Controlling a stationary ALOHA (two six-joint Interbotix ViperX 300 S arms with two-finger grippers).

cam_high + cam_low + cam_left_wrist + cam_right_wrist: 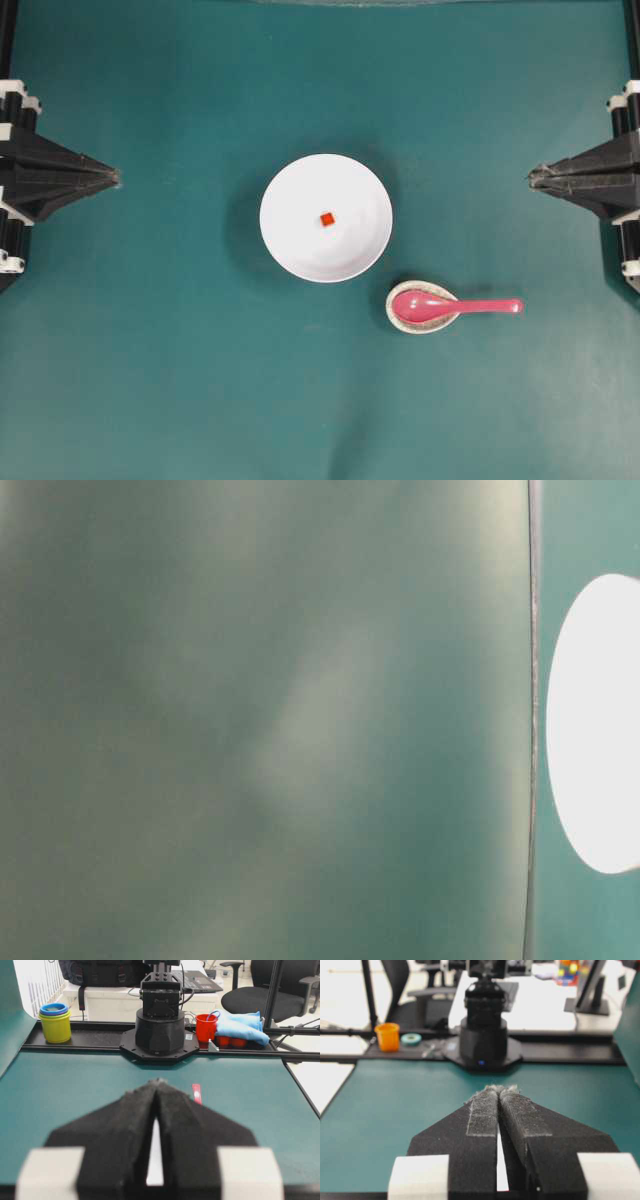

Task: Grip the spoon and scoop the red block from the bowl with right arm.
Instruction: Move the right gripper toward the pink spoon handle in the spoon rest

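Observation:
The white bowl (290,245) stands at the table's middle with the tiny red block (327,219) inside it. The pink-red spoon (450,306) lies to the bowl's lower right, its scoop in a speckled spoon rest (400,322) and its handle pointing right. My left gripper (115,179) is shut and empty at the far left edge. My right gripper (532,177) is shut and empty at the far right edge, up and to the right of the spoon's handle end. In the left wrist view the shut left gripper (157,1081) hides most of the bowl; the spoon handle (196,1094) shows beside it. The right wrist view shows the shut right gripper (498,1089).
The teal mat (150,380) covers the table. The opposite arm's base (159,1030) stands at the far edge, with stacked yellow cups (55,1022) and a red cup (206,1027) behind. An orange cup (387,1036) sits off the table. The table-level view is blurred.

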